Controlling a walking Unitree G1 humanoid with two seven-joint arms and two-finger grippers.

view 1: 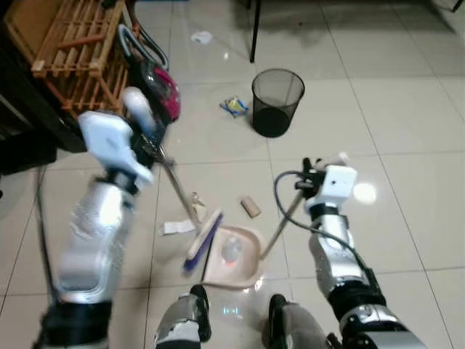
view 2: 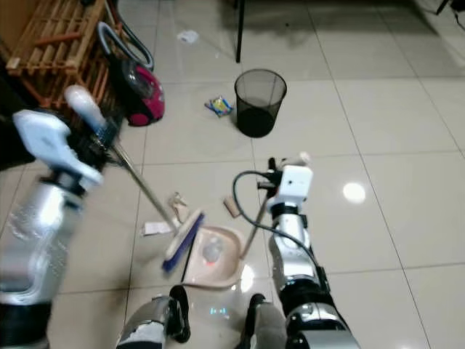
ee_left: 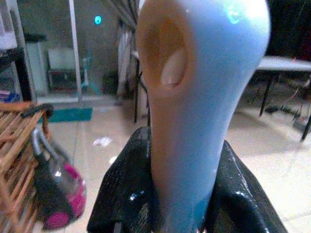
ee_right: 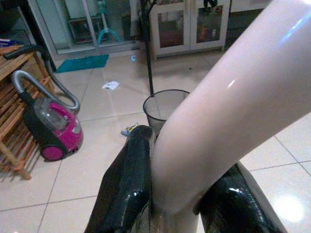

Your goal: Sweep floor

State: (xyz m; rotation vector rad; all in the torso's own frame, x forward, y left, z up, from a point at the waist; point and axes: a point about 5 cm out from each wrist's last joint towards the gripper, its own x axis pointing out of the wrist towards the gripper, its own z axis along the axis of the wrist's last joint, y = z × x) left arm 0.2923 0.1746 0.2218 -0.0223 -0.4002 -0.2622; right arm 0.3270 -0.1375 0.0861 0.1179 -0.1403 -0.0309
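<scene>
My left gripper [view 1: 147, 143] is shut on the broom's pale handle [ee_left: 194, 97], near its rounded top end. The broom's shaft slants down to the purple and white brush head [view 1: 203, 236], which rests on the tiles at the mouth of the dustpan. My right gripper [view 1: 308, 180] is shut on the long handle [ee_right: 218, 111] of the pink dustpan [view 1: 247, 273], which lies flat just ahead of my feet. A crumpled pale scrap [view 1: 231, 249] sits inside the pan. A white paper [view 1: 176, 227], a small scrap [view 1: 196, 198] and a brown piece [view 1: 251, 206] lie on the floor around it.
A black mesh bin [view 1: 277, 102] stands ahead, with a blue and yellow wrapper [view 1: 235, 106] to its left. A magenta vacuum cleaner [view 1: 156, 87] and a wooden rack [view 1: 73, 51] stand at the far left. A dark table leg [view 1: 255, 33] and white litter [view 1: 201, 36] lie farther back.
</scene>
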